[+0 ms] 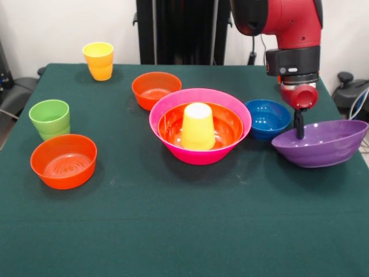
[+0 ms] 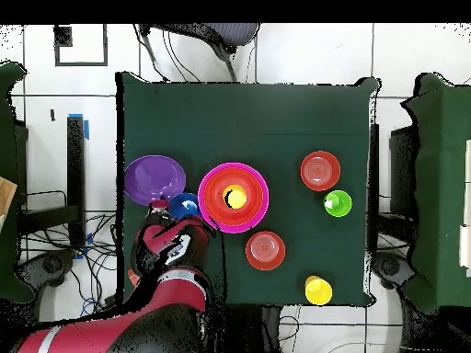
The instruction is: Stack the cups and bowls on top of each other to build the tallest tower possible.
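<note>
Front view: gripper [image 1: 299, 131] pinched on the far-side rim of the purple bowl [image 1: 323, 142], tilted, lifted at the table's [image 1: 173, 231] edge beside the blue bowl [image 1: 267, 118]; advisable to keep it level and centre it over the tower [image 1: 200, 124] before release.

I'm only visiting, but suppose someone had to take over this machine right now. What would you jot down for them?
Gripper: shut on the rim of the large purple plastic bowl, which is tilted at the table's edge.
Tower so far: largest pink plastic bowl, large orange bowl nested inside, upturned yellow plastic cup in it.
Loose: small blue bowl beside the pink one, two small orange bowls, green cup, and a yellow cup.
Left: stack the purple bowl and everything loose.
</note>
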`<state>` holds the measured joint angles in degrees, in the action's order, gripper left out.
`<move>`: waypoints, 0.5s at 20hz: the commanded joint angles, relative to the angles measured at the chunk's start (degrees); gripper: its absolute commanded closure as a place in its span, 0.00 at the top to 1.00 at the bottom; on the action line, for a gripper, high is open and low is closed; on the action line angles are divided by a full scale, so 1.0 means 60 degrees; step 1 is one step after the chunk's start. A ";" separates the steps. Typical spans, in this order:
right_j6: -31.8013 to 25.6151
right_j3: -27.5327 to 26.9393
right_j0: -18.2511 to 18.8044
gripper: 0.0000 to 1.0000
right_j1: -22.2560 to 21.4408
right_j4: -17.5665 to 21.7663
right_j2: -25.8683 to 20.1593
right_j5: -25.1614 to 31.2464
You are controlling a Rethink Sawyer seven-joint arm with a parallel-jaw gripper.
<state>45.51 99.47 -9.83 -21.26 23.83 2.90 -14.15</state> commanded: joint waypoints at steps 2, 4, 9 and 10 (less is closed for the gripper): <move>0.1153 -0.0453 -0.0059 0.00 0.1036 0.0155 -0.0981 0.2249; 0.1169 -0.0470 -0.0115 0.00 0.1017 0.0103 -0.0933 0.2294; 0.0998 -0.0193 0.0344 0.00 0.0538 0.0673 -0.1538 0.2010; 0.0978 -0.0074 0.0506 0.00 0.0390 0.0731 -0.1737 0.2115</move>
<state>45.51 99.32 -9.56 -21.64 24.41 2.23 -13.57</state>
